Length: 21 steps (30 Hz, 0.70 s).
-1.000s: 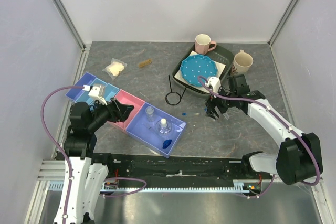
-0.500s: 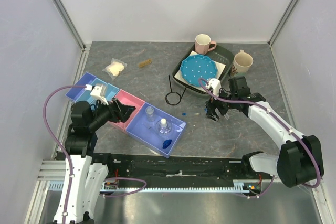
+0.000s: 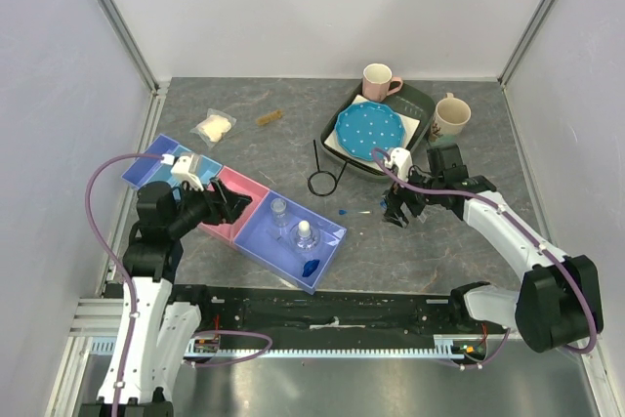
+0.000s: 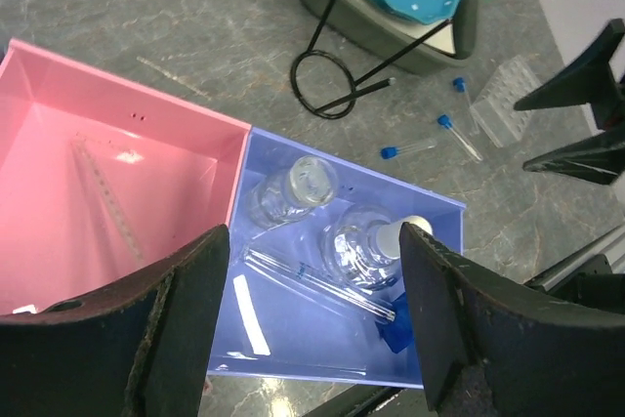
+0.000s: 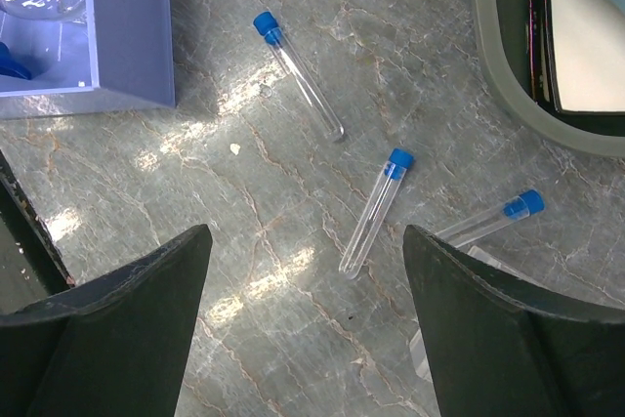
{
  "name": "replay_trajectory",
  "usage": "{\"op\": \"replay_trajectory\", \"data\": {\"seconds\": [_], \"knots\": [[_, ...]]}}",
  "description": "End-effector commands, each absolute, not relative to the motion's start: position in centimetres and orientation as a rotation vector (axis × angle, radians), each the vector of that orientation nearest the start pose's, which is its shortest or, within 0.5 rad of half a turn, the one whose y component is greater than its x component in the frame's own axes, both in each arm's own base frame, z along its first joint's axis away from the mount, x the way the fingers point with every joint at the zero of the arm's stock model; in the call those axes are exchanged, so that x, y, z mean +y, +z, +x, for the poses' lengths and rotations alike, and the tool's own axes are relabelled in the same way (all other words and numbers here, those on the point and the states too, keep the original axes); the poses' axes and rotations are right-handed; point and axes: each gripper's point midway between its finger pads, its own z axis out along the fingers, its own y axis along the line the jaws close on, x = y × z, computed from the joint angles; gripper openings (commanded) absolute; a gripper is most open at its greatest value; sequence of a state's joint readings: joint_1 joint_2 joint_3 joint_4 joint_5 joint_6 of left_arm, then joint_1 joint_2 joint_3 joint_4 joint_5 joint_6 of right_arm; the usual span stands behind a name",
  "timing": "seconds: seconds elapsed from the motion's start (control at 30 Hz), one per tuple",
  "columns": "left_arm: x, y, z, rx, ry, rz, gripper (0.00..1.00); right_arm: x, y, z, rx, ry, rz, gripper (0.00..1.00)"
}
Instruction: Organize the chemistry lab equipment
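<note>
Hovering wide, empty: right gripper above three slim clear blue-capped tubes on veined grey table — left gripper likewise spread, over two round glassy bottles in violet tray.

left arm — shoulder and wrist drifted slightly toward the far wall, left gripper nudged along above the pink tray; purple cable loop bulges higher | right gripper — crept a touch nearer above the tiny blue-capped tubes, elbow sunk toward the near edge
</note>
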State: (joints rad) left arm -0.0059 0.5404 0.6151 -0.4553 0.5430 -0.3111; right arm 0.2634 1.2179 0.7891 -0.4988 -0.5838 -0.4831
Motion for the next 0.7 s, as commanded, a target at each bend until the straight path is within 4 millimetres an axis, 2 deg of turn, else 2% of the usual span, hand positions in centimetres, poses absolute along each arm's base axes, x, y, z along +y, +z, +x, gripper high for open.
{"op": "replay_trajectory", "data": {"seconds": [0.0, 0.13, 0.17, 0.23, 0.33, 0.37, 0.4, 0.67], "knots": [[-9.2, 19.3, 23.4, 2.043, -0.695, -0.056, 0.77, 15.6, 11.3, 25.6, 2.062, 0.658, -1.093, 0.88], [-7.7, 16.9, 24.3, 2.151, -0.608, -0.173, 0.75, 15.3, 11.7, 25.7, 2.050, 0.668, -1.075, 0.88], [-7.5, 15.7, 24.7, 2.208, -0.595, -0.203, 0.74, 15.1, 11.6, 25.7, 2.051, 0.669, -1.066, 0.88], [-6.9, 14.9, 25.1, 2.266, -0.552, -0.245, 0.70, 15.1, 11.9, 25.6, 2.038, 0.674, -1.065, 0.88], [-6.4, 12.6, 25.7, 2.382, -0.512, -0.290, 0.63, 14.8, 12.1, 25.7, 2.032, 0.669, -1.052, 0.88], [-6.4, 12.6, 26.1, 2.396, -0.506, -0.282, 0.61, 14.8, 12.2, 25.7, 2.028, 0.668, -1.052, 0.88], [-6.4, 11.5, 26.2, 2.448, -0.503, -0.293, 0.59, 14.7, 12.2, 25.7, 2.029, 0.664, -1.051, 0.88], [-4.6, 9.2, 26.9, 2.593, -0.331, -0.276, 0.57, 14.5, 12.7, 25.8, 2.008, 0.654, -1.053, 0.88]]}}
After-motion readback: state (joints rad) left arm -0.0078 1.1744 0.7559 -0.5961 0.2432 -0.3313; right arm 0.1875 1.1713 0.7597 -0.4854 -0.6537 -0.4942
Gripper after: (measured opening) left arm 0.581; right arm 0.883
